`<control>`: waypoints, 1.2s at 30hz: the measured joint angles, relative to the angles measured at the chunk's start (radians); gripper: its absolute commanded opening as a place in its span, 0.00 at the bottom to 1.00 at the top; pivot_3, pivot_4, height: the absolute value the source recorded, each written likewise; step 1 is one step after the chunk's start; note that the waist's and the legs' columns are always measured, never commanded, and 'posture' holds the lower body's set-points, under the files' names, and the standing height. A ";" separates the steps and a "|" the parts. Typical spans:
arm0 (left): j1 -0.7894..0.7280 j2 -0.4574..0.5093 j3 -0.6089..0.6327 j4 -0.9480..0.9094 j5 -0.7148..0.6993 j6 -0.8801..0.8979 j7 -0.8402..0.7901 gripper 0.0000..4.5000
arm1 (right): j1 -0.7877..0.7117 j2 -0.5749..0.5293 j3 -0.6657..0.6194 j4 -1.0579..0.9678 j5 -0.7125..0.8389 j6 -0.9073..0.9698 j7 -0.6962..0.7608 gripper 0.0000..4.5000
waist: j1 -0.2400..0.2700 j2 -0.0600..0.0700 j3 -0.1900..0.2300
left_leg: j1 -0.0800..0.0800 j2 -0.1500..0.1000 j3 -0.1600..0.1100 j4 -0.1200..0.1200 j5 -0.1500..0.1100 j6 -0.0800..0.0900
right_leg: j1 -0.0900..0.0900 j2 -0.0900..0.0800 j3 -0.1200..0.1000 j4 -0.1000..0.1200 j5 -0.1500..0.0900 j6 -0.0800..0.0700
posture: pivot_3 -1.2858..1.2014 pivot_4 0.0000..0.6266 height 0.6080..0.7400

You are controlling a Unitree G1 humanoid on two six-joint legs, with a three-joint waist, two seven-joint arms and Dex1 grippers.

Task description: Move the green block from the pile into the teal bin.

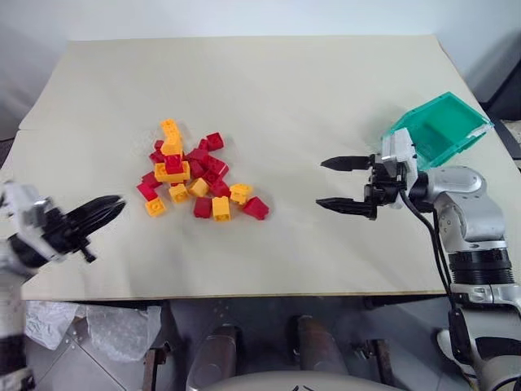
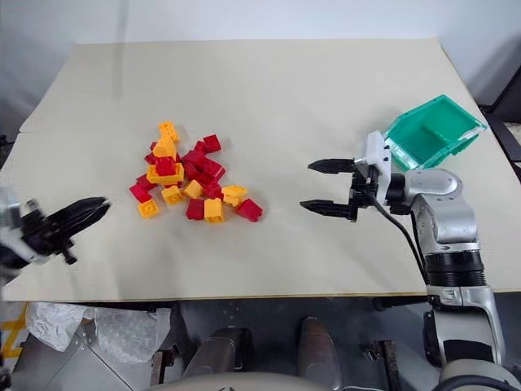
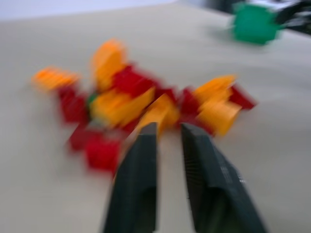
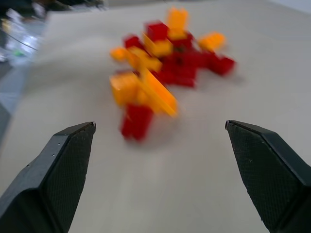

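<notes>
The green block (image 3: 92, 98) showed only as a small green sliver in the left wrist view, tucked among the red and orange bricks of the pile (image 1: 192, 177) at centre-left of the head views, so nothing of the task looked done: picking and carrying were both left. The bin (image 1: 444, 129) sat at the right edge of the bench (image 1: 269, 90), tilted. The left tool (image 1: 104, 212), at lower left, was pressed together and empty; the right tool (image 1: 346, 184), at centre right, was spread wide, empty. Bare bench lay between pile and bin, leaving open room.
</notes>
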 measured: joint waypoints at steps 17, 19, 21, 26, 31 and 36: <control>-0.674 -0.162 -0.375 0.728 0.292 -0.163 -0.071 0.00 | 0.001 0.032 0.006 -0.034 0.027 0.035 -0.075 1.00 | -0.002 -0.001 0.000 | -0.002 -0.006 0.007 0.002 0.000 0.001 | 0.000 0.002 -0.001 0.003 0.001 0.002 | 0.52 0.24 1.00; -0.702 -0.165 -0.376 0.827 0.329 -0.202 -0.033 0.00 | 0.007 0.032 0.001 -0.034 0.027 0.035 -0.087 1.00 | -0.005 -0.001 0.001 | -0.002 -0.006 0.010 0.002 0.000 0.001 | -0.001 0.002 -0.001 0.004 0.001 0.002 | 0.52 0.24 1.00; -0.725 -0.160 -0.375 0.910 0.363 -0.226 0.015 0.00 | 0.013 0.032 -0.001 -0.034 0.027 0.035 -0.098 1.00 | -0.005 -0.002 0.001 | -0.002 -0.006 0.010 0.002 0.000 0.001 | -0.001 0.002 -0.001 0.004 0.001 0.002 | 0.52 0.24 1.00; -0.760 -0.109 -0.348 1.014 0.404 -0.231 0.149 0.00 | 0.023 0.031 -0.003 -0.033 0.027 0.028 -0.113 1.00 | -0.005 -0.002 0.001 | -0.002 -0.007 0.010 0.004 -0.001 0.002 | -0.001 0.001 0.000 0.006 0.001 0.003 | 0.52 0.24 1.00; -0.744 -0.040 -0.260 1.021 0.388 -0.196 0.250 0.00 | 0.019 0.029 -0.008 0.003 0.026 0.015 -0.119 1.00 | -0.006 -0.003 0.001 | -0.002 -0.007 0.009 0.005 -0.001 0.002 | -0.001 0.001 0.000 0.006 0.001 0.003 | 0.52 0.24 1.00; -0.692 -0.036 -0.226 0.995 0.376 -0.181 0.256 0.00 | -0.021 0.029 -0.007 0.036 0.025 0.007 -0.118 1.00 | 0.001 -0.003 0.001 | -0.002 -0.007 0.008 0.005 -0.001 0.002 | -0.001 0.001 0.001 0.007 0.002 0.003 | 0.52 0.24 1.00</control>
